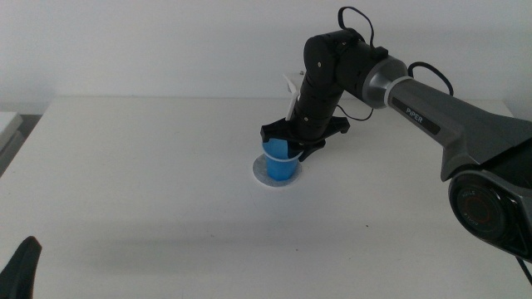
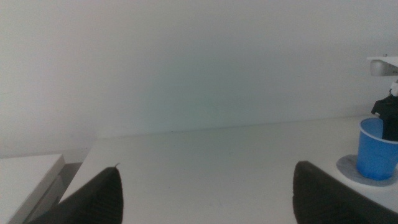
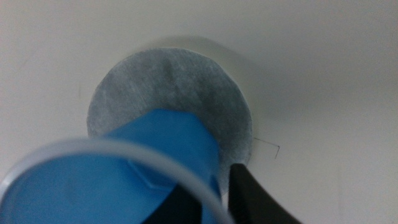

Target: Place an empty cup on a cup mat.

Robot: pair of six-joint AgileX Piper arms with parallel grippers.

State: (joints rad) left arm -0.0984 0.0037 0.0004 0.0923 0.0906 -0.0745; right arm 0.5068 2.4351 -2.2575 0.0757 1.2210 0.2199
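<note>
Our right claw (image 1: 287,143) pinches the rim of the small, light, easily squashed blue paper cup (image 1: 281,162), standing on the round grey speckled mat (image 1: 264,175), while our left claw (image 2: 205,193) waits, spread wide.

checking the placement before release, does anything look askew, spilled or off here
Nothing stands out. The cup stands upright on the cup mat, inside its edge, with the right end effector at its rim. No spill or damage shows. The left end effector waits at the table's near edge.
</note>
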